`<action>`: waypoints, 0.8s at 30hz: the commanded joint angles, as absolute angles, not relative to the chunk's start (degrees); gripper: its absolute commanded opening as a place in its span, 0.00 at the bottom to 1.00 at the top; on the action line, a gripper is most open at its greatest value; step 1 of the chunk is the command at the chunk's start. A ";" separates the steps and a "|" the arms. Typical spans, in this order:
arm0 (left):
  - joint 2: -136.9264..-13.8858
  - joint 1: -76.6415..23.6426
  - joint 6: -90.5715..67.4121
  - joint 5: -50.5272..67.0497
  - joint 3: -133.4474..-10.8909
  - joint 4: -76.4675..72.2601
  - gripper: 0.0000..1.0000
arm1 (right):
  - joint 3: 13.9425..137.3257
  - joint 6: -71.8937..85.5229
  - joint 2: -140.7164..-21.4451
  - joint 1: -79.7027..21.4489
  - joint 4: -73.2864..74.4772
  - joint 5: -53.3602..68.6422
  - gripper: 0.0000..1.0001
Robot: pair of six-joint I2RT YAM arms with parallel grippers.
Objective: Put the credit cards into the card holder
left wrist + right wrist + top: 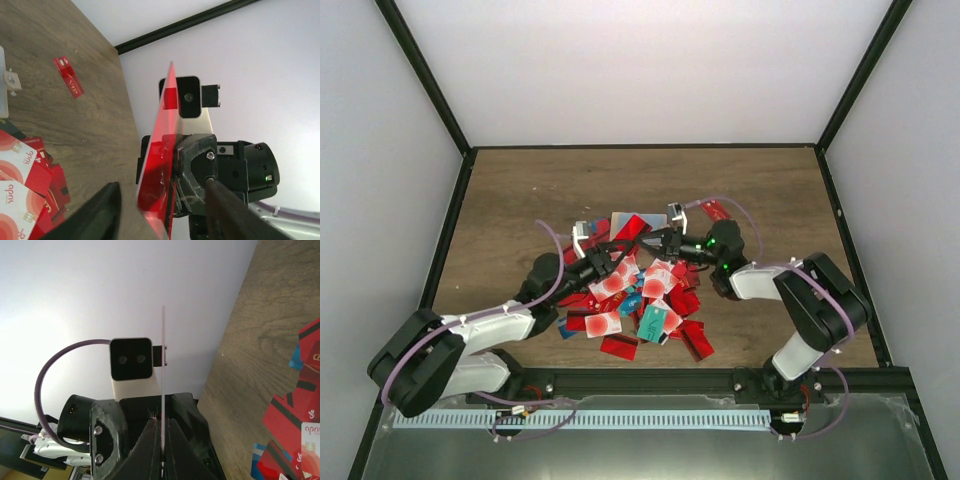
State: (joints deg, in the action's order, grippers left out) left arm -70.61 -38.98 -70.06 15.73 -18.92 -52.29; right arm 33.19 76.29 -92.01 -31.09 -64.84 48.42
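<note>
Handover pose: red credit card (159,150) held aloft.
Clamped edgewise in right pincer (162,440); left pincer (162,185) half-open astride it, opening to release it.

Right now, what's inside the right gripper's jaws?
One red card, pinched edge-on by the right gripper, mostly sticking out. The clamped strip is covered, so a second card there can't be ruled out.

Bright, even light; soft shadows; wrist views partly washed out; near foreground blurred
</note>
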 commanded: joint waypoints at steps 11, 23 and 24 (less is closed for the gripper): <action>-77.32 -29.47 -40.35 11.98 -37.09 -16.52 0.70 | 49.27 46.43 -99.85 -18.81 -23.06 50.62 0.01; -101.35 -22.22 -30.40 21.62 -55.64 -7.03 0.54 | 70.74 33.32 -116.41 -17.13 -1.63 50.97 0.01; -102.48 -21.93 -30.30 22.02 -56.49 -6.88 0.53 | 71.43 33.25 -117.24 -17.07 -1.39 51.06 0.01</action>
State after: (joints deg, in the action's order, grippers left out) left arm -98.94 -23.29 -33.93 18.74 -52.42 -10.74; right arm 67.24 37.74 -114.78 -17.50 -8.25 49.98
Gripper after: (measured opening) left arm 0.548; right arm 0.021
